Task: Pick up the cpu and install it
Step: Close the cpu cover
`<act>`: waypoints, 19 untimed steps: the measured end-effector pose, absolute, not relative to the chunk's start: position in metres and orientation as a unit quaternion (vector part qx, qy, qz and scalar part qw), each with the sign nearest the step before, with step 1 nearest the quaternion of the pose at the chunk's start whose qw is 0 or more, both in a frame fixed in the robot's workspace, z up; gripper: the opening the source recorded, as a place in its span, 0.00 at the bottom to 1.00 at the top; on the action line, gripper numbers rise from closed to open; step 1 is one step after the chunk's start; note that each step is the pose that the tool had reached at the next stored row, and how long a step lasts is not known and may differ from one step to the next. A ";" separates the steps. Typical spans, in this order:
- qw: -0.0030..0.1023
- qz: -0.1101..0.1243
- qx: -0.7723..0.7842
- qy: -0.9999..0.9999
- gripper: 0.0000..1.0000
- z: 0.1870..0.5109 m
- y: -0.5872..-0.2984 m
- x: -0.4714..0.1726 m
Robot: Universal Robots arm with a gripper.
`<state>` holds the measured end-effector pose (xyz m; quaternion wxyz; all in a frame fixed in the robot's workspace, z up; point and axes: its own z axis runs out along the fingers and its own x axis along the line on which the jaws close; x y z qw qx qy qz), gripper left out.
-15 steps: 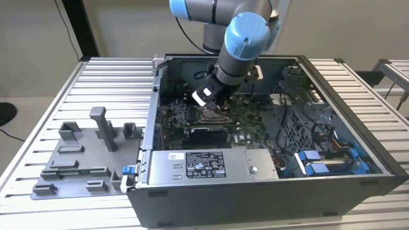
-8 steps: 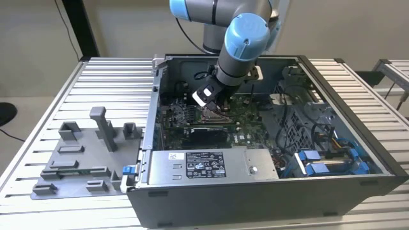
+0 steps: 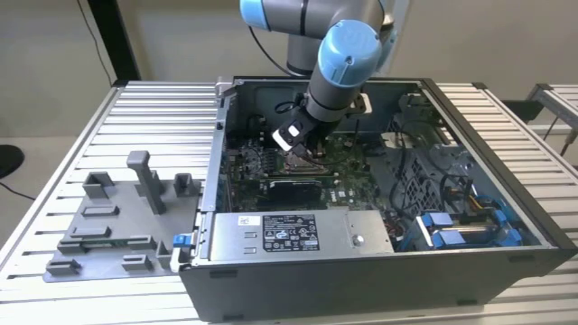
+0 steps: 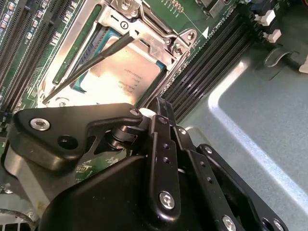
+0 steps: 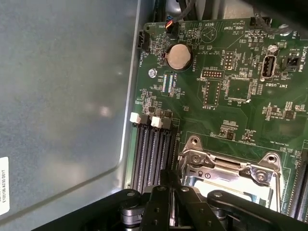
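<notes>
The arm is down inside the open computer case (image 3: 505, 145) on the bench (image 3: 153, 115). The tool (image 4: 160, 108) hangs just above the socket (image 4: 120, 14) on the green board (image 5: 231, 110), tips pressed together on nothing. The cpu (image 4: 125, 77) lies flat in the socket's metal frame, silver top up, with a thin dark rod (image 4: 96, 57) crossing over it. A grey tray (image 3: 99, 230) sits outside the case, on the exterior view's left.
</notes>
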<state>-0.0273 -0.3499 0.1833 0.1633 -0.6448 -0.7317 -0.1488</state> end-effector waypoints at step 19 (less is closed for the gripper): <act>0.163 -0.150 -0.645 -0.732 0.00 0.233 -0.349 -0.054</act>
